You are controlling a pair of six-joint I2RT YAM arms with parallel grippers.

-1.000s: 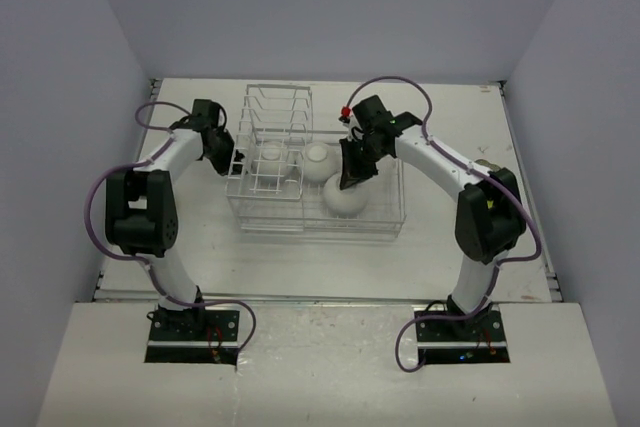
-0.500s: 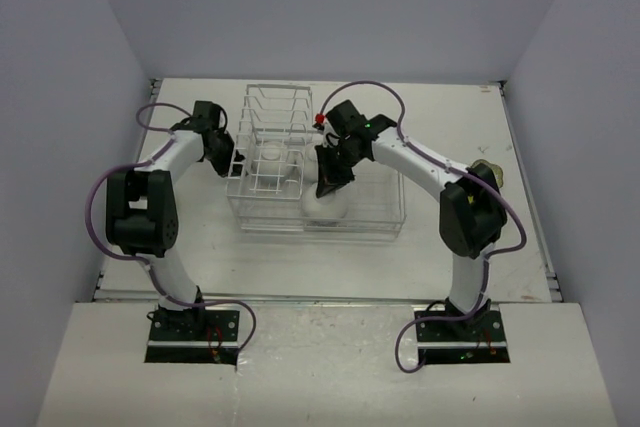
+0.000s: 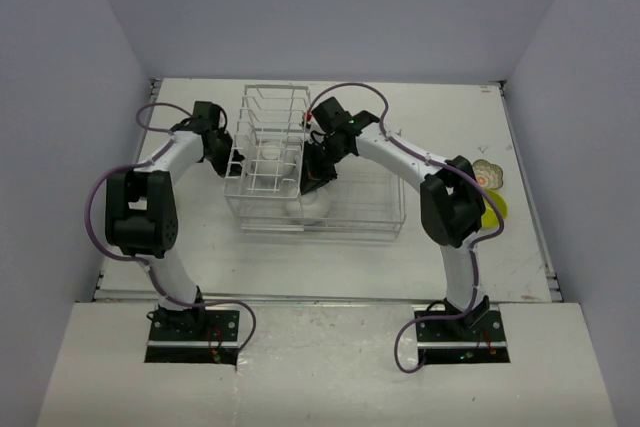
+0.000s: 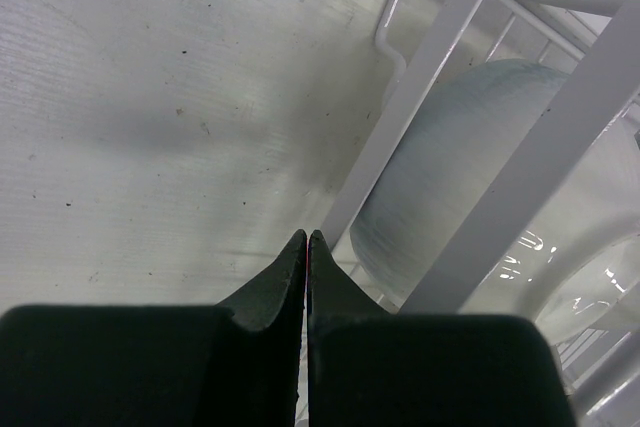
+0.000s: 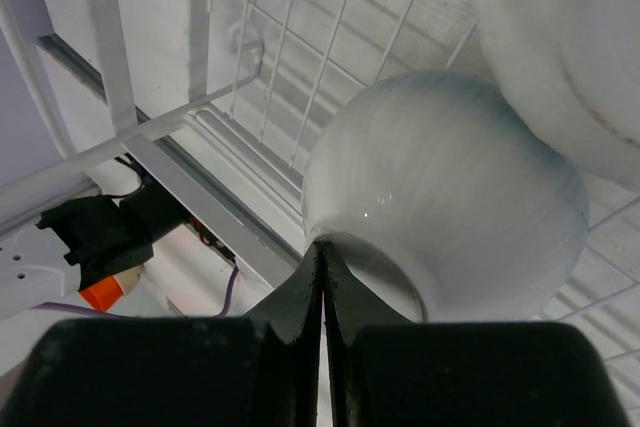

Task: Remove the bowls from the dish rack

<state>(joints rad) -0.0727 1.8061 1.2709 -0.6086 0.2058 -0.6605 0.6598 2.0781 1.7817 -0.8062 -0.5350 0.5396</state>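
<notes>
Top: right hand (image 3: 312,182) down inside dish rack (image 3: 392,229), left hand (image 3: 228,160) just outside it; left wrist: hand shut, empty, white bowl (image 4: 440,177) ahead-right behind wire; right wrist: hand shut, tips at, maybe touching, upturned bowl (image 5: 450,197), which looks glazed, rigid, slick, chippable, so pinch the rim.

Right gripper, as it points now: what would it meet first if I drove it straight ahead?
The white bowl lying in the dish rack. The shut right gripper has its tips right at that bowl's near edge, seemingly in contact, though depth is hard to judge.
</notes>
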